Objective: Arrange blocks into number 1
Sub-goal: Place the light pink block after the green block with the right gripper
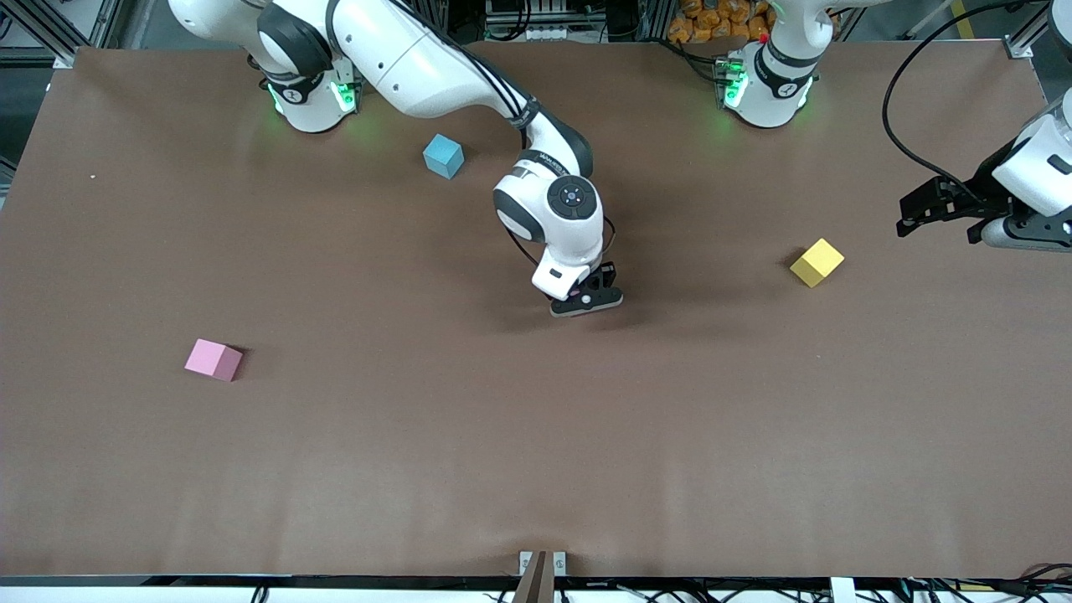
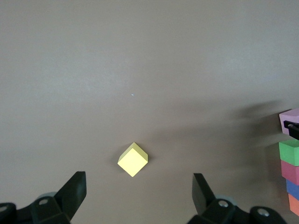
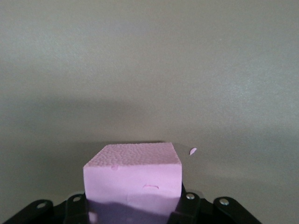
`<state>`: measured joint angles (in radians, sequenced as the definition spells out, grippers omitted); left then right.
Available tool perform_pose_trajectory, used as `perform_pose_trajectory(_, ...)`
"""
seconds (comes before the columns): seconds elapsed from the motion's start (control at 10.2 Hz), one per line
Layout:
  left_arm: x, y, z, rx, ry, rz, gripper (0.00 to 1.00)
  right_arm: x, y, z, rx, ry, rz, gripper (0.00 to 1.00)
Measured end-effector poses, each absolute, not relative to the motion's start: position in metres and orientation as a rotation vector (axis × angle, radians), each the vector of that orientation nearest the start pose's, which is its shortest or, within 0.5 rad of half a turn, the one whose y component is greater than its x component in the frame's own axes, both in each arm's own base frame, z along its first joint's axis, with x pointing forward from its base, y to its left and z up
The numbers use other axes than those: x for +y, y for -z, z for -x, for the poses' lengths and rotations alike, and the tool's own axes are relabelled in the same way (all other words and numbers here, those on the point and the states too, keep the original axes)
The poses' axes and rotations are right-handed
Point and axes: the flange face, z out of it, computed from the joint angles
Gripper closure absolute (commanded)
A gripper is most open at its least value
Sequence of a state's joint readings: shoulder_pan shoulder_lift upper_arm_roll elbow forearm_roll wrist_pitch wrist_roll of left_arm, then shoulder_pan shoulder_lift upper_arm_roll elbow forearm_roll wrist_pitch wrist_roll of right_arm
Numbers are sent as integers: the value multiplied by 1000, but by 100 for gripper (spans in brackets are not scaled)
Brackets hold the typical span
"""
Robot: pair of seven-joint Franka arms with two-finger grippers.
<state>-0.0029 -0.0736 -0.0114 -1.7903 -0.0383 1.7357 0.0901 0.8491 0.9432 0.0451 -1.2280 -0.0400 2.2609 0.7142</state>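
Pink foam block [image 3: 133,179] sits pinched between the right fingers [image 3: 180,205], low over the table [image 1: 419,461] middle at the end of a row of blocks. Light, soft, grippy: hold flat sides. Left gripper [image 2: 139,186] waits spread above the yellow block [image 2: 133,159]; blue [image 1: 443,156] lies near the right base.

Both arms [image 1: 435,59] are glossy white with dark grey joint bands, green-lit bases, black cables and black, silver-screwed grippers [image 2: 135,193].

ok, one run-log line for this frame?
right claw: shut on pink block, mid-table | left claw: open, over yellow block, waiting | loose: blue block, second pink block
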Motion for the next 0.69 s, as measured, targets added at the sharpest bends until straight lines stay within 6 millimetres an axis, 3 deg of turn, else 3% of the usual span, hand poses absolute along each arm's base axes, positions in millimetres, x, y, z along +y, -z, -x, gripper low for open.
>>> perform_pose_trajectory(0.29, -19, -574, -538, 180, -13, 3173, 0, 591, -199, -475, -306, 66, 3076, 100)
perform_pose_trajectory(0.69, -28, -580, -536, 206, -17, 3170, 0, 590, -209, -468, -316, 59, 3081, 100)
